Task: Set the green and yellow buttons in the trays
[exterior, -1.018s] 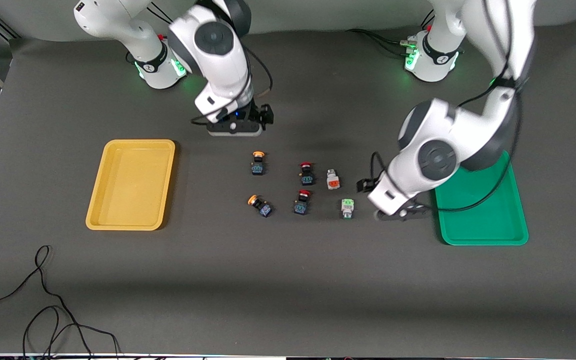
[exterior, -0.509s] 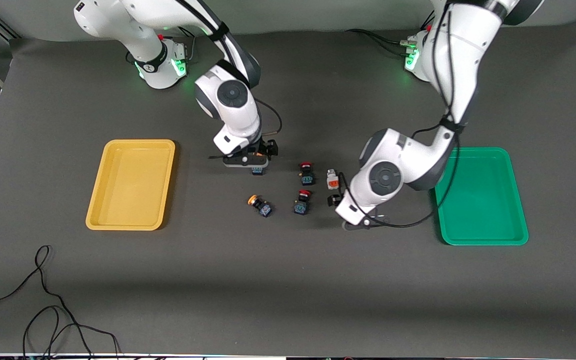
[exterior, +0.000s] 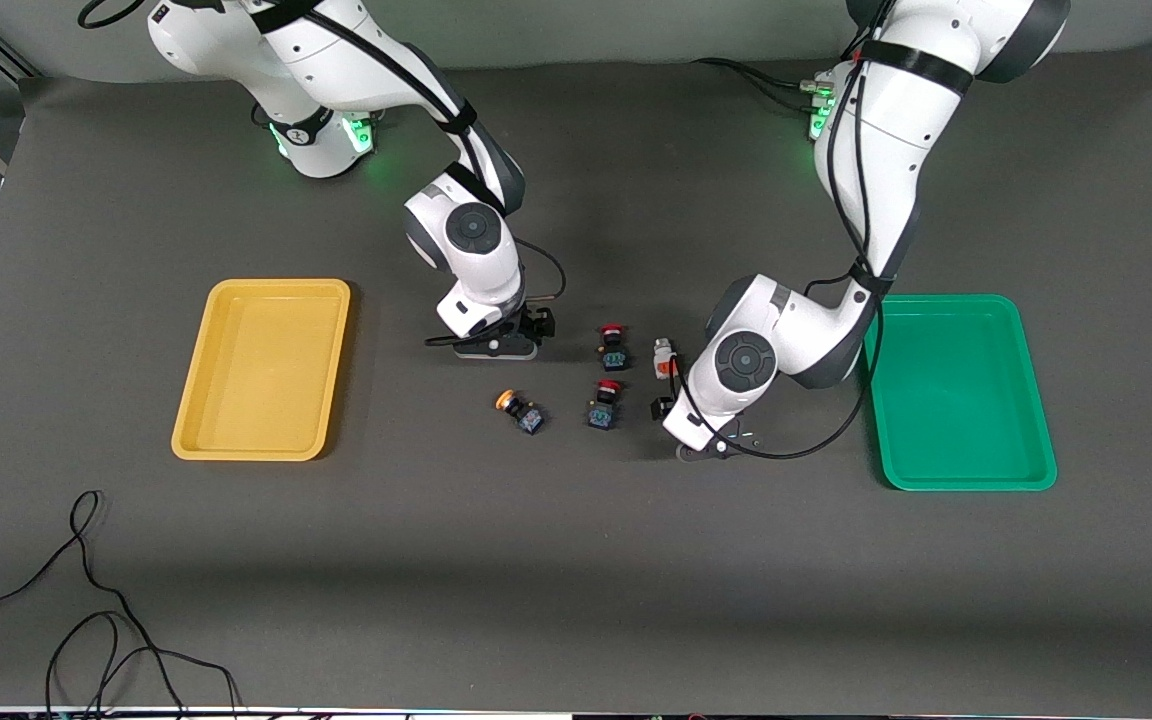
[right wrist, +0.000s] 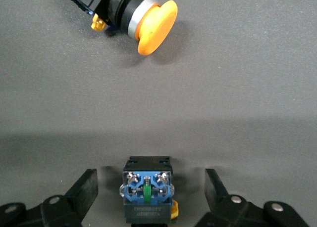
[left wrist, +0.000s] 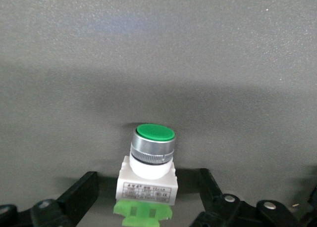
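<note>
The left gripper (left wrist: 148, 207) straddles the green-capped button (left wrist: 147, 175), fingers spread, beside the green tray (exterior: 966, 470). The right gripper (right wrist: 148, 197), fingers likewise spread, straddles a black-bodied button (right wrist: 147, 195).

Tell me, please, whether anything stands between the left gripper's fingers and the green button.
Nothing visible does. The left gripper is down at the green button, its open fingers either side of the white body with bare gaps between.
</note>
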`<state>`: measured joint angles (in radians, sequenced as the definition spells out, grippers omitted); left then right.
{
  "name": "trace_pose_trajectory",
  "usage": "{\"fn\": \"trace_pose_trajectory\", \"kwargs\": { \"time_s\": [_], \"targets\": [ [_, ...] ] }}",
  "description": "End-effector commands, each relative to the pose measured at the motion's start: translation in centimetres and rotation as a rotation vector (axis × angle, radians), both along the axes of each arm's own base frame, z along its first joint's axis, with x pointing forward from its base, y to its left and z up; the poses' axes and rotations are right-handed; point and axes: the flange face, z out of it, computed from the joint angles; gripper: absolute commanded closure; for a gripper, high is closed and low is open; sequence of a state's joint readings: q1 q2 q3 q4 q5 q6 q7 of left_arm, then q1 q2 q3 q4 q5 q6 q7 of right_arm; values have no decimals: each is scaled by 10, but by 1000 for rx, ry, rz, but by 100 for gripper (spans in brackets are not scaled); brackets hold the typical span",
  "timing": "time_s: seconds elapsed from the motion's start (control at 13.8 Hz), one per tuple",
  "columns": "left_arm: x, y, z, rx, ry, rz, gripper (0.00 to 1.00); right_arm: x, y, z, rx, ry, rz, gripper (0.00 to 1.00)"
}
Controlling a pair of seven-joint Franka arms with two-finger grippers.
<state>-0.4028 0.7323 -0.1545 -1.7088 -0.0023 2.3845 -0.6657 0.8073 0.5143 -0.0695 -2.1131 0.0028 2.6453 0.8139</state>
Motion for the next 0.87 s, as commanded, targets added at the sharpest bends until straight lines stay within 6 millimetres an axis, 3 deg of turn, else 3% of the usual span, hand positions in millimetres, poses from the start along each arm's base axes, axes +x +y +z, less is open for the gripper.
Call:
{"fn": "trace_pose_trajectory", "kwargs": {
  "time_s": [0.0, 0.15, 0.29, 0.36, 0.65, 0.8],
  "targets": [
    [-5, 2, 1, 17, -16, -7, 42, 4, 6, 8, -1, -20, 19, 58],
    [-4, 2, 1, 28, -25, -23, 100, 6, 7, 12, 2, -24, 21, 63],
    [-2, 5, 7, 34, -16, -10, 100, 7, 9, 22, 10, -30, 26, 64],
    [2, 6, 25, 29, -32, -6, 100, 8, 9, 35, 2, -19, 28, 64],
    [23, 54, 139, 120, 100, -32, 100, 28, 23, 156, -41, 53, 42, 64],
    [31, 108, 189, 116, 142, -100, 100, 46, 23, 216, -62, 86, 47, 64]
  ]
}}
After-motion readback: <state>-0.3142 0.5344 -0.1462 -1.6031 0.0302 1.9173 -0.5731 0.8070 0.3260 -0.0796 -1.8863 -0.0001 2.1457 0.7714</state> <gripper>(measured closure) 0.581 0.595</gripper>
